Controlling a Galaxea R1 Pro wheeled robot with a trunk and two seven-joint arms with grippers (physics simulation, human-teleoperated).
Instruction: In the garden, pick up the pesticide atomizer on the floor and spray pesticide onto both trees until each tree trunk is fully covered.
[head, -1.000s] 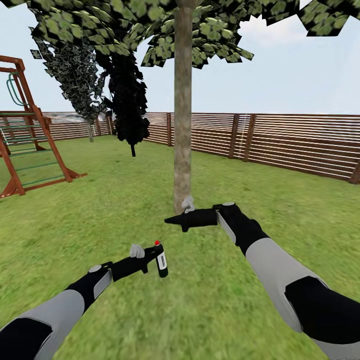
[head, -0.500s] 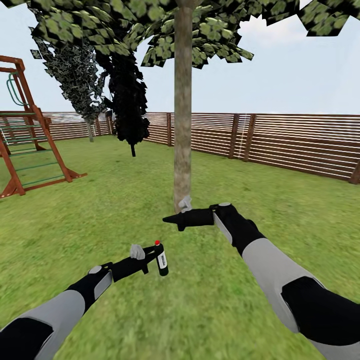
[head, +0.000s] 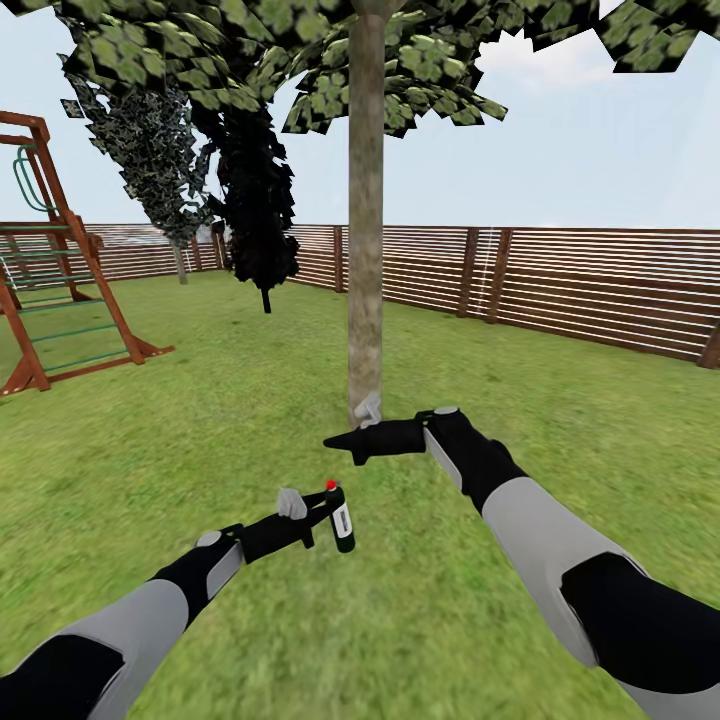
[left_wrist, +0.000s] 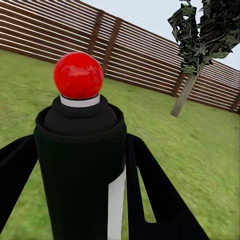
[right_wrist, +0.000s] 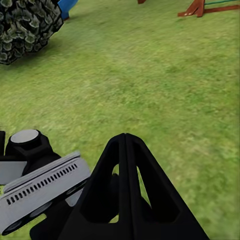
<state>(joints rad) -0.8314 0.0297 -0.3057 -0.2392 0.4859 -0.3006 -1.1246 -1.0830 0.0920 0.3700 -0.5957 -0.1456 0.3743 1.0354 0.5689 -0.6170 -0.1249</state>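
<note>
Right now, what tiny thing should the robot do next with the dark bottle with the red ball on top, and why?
Probably lower the right gripper toward the bottle's red top, to press it and spray the grey-brown tree trunk. The left gripper holds the dark red-topped spray bottle low over the green grass, and no white specks show on the bark. The right gripper is shut, holding nothing.

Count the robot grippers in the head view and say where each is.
2. The left gripper holds the pesticide atomizer above the grass; the right gripper hangs shut and empty before the tree trunk.
</note>
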